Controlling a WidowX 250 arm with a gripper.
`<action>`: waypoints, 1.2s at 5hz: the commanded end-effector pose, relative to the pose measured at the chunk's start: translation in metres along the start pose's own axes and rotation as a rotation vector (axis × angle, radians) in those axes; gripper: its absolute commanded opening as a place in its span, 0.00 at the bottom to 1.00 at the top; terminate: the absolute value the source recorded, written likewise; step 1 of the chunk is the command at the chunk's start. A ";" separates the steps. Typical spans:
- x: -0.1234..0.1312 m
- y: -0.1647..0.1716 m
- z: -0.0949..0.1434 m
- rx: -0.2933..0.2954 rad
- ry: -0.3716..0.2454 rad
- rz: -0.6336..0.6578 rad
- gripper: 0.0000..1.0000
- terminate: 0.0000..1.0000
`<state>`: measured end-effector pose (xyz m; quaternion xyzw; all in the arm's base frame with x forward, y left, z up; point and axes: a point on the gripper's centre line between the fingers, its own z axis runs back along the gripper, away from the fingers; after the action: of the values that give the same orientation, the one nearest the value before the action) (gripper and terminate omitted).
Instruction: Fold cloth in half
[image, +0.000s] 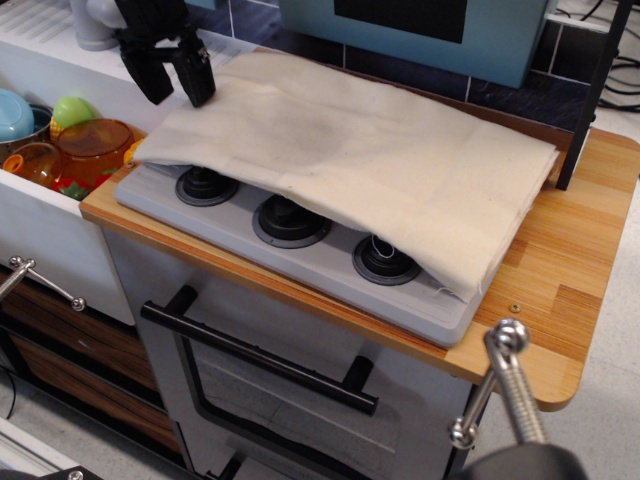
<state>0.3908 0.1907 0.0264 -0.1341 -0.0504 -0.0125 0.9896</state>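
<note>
Cloth (350, 160) first: cream fabric lies draped across the grey stovetop (300, 270), filling the middle of the frame from upper left down to the right, and its near edge hangs just over three black knobs (290, 222). A faint grey smudge shows near its centre. At lower right the fabric reads as two layers, one edge lying on another.

Up in the upper left corner, the black hand (170, 88) comes down from the top edge, pointing downward and tilted slightly. Only the hand is in view; everything above is cut off by the frame. Its two fingers (195, 85) stand parted with a clear gap between them, and nothing sits in that gap. The tips hang just beside the cloth's upper left edge; whether they touch the fabric is hard to make out from this angle.

Left of the stove, coloured cups (85, 145) sit in a white sink (60, 230). The wooden table (570, 270) shows at right.
</note>
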 end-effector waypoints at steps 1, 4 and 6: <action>0.014 -0.009 0.002 0.027 -0.028 -0.003 1.00 0.00; 0.017 -0.019 0.003 0.000 -0.021 -0.014 0.00 0.00; 0.023 -0.031 0.030 -0.043 -0.041 -0.026 0.00 0.00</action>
<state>0.4000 0.1631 0.0349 -0.1831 -0.0334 -0.0120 0.9824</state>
